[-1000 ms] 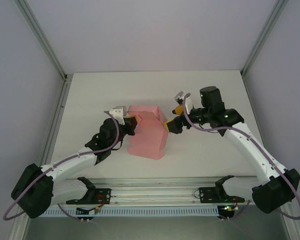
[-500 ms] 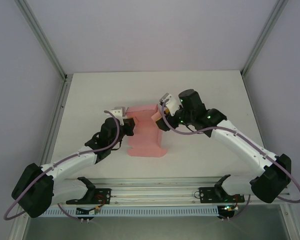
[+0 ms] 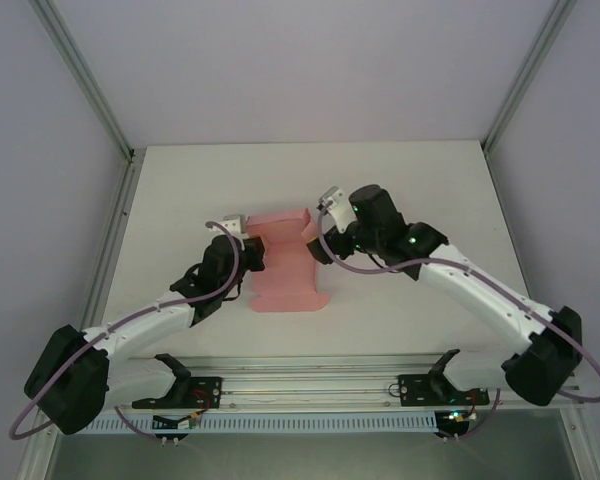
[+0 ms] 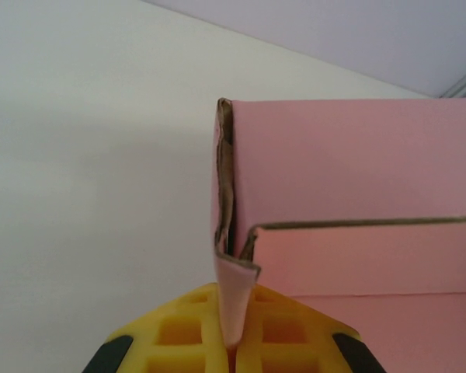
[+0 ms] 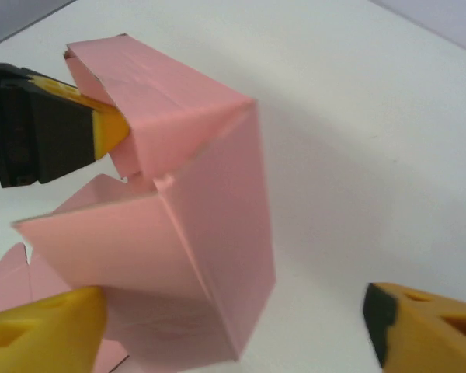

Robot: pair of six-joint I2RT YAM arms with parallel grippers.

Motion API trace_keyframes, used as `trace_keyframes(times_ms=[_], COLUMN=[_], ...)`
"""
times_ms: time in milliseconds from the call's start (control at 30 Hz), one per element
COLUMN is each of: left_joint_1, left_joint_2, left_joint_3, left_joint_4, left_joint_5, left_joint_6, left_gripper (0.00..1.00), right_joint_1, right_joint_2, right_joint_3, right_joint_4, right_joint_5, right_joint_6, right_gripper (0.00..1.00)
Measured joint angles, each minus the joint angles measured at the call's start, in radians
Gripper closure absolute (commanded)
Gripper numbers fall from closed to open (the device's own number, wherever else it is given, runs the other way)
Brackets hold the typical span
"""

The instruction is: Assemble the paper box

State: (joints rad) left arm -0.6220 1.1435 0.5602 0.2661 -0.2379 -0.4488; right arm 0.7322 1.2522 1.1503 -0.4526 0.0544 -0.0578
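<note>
Pinching a thin flap at the left edge of the paper box (image 3: 285,265) with the left gripper (image 4: 231,346), clenched on the card. Straddling the raised right wall with the right gripper (image 5: 233,330), spread wide and released. Held half-folded above the middle of the table (image 3: 420,190), flat panel toward the near edge, bare room behind and on both sides.
</note>
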Motion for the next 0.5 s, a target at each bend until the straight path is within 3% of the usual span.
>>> trace_keyframes(times_ms=[233, 500], left_joint_1=[-0.004, -0.004], left_joint_2=[-0.024, -0.021], left_joint_3=[0.000, 0.000], left_joint_4=[0.069, 0.085], left_joint_5=[-0.050, -0.055], left_joint_6=[-0.042, -0.056], left_gripper=[1.00, 1.00], right_joint_1=[-0.020, -0.020], right_joint_2=[-0.213, -0.199], right_joint_3=[-0.172, -0.225], right_joint_4=[0.065, 0.143], right_joint_5=[0.061, -0.059], right_joint_6=[0.176, 0.362], right_gripper=[0.00, 0.00])
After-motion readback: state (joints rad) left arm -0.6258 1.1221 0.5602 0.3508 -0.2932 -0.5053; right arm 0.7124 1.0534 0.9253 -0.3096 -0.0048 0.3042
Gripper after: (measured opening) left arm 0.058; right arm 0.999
